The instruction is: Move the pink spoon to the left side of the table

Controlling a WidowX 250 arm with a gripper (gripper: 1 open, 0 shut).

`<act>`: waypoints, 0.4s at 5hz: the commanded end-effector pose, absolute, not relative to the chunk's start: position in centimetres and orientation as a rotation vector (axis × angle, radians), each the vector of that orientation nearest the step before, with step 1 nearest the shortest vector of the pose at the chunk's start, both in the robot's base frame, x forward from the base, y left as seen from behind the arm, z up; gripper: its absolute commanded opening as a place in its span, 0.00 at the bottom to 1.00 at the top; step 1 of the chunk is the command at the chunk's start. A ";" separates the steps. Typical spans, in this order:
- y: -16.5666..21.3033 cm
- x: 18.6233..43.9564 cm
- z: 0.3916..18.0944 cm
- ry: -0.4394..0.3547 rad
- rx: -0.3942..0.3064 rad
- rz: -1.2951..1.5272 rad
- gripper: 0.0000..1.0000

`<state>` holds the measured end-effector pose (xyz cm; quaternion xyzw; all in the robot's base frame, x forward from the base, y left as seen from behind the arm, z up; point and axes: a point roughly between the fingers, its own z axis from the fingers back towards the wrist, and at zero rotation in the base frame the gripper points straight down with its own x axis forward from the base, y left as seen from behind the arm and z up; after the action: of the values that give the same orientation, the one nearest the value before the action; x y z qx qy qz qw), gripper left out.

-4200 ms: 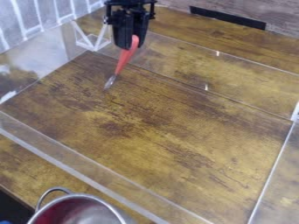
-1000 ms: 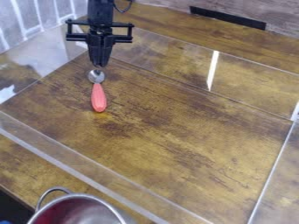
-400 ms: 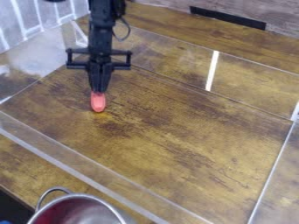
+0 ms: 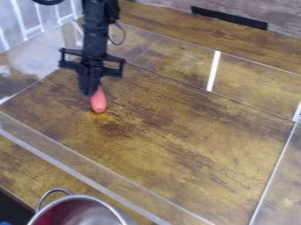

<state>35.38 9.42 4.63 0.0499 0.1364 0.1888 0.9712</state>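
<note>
You're looking at a lab-style robot test cell, not a home or kitchen. The work surface is a dark, worn wood-grain table [image 4: 200,123] fenced in by clear acrylic walls [image 4: 141,189] on all sides, like a containment pen for manipulation trials. A black robot arm [image 4: 99,22] reaches down into it from the far edge. White railing or frame [image 4: 41,18] shows at top left, behind the acrylic. One steel bowl [image 4: 77,212] sits outside the near wall. There are no household furnishings or clutter in view; it's a bare, staged setup.
</note>
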 end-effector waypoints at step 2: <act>11.9 35.9 6.5 0.180 0.050 0.315 1.00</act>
<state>35.25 11.19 4.11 0.0213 0.1226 0.1481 0.9811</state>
